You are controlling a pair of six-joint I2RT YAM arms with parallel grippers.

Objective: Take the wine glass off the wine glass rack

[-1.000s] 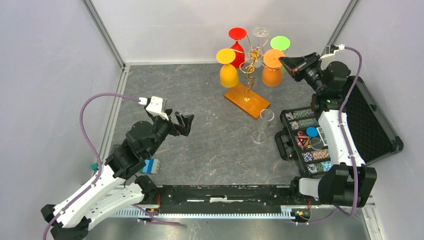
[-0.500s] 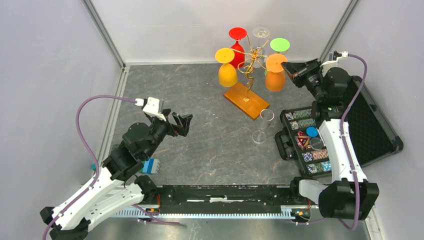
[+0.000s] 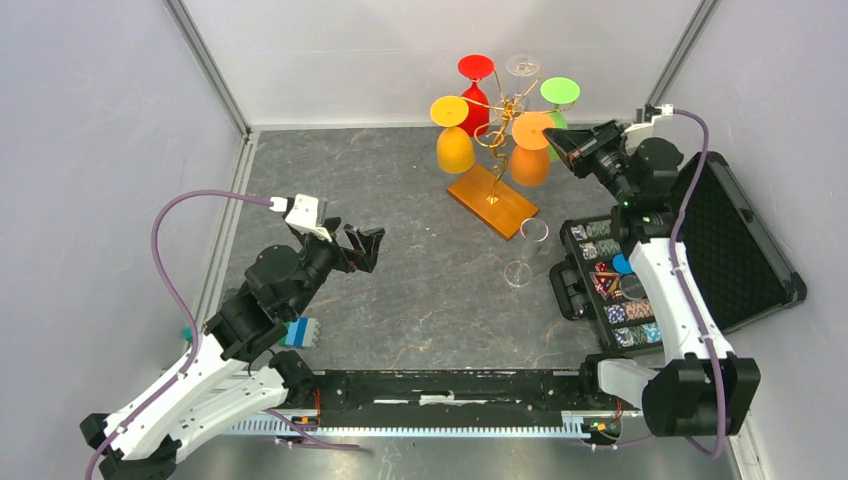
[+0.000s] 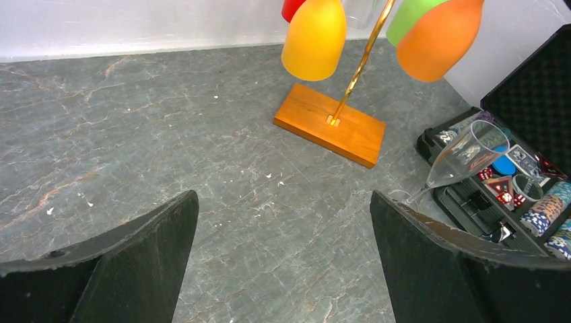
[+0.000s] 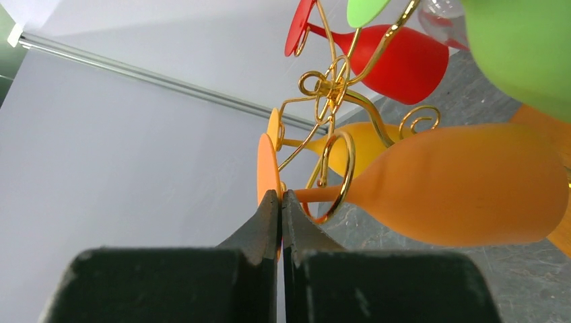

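Observation:
The wine glass rack [image 3: 492, 200] is a gold wire stand on an amber base at the back of the table. Several coloured glasses hang upside down from it. My right gripper [image 3: 556, 138] is shut on the flat foot [image 5: 267, 168] of the orange wine glass [image 5: 464, 185], whose stem still passes through a gold loop [image 5: 333, 182]. The orange glass [image 3: 530, 165] hangs on the rack's right side. My left gripper [image 3: 365, 245] is open and empty, high over the table and well to the left of the rack base [image 4: 330, 124].
Red [image 3: 475, 95], yellow [image 3: 455, 148], green [image 3: 560, 92] and clear [image 3: 521, 66] glasses hang on the rack. A clear flute [image 3: 525, 255] stands in front of the base. An open black case of poker chips [image 3: 620, 280] lies to the right.
My right gripper has moved left, carrying the orange glass's foot in toward the rack's centre; the glass bowl swung left with it. The left arm has barely moved.

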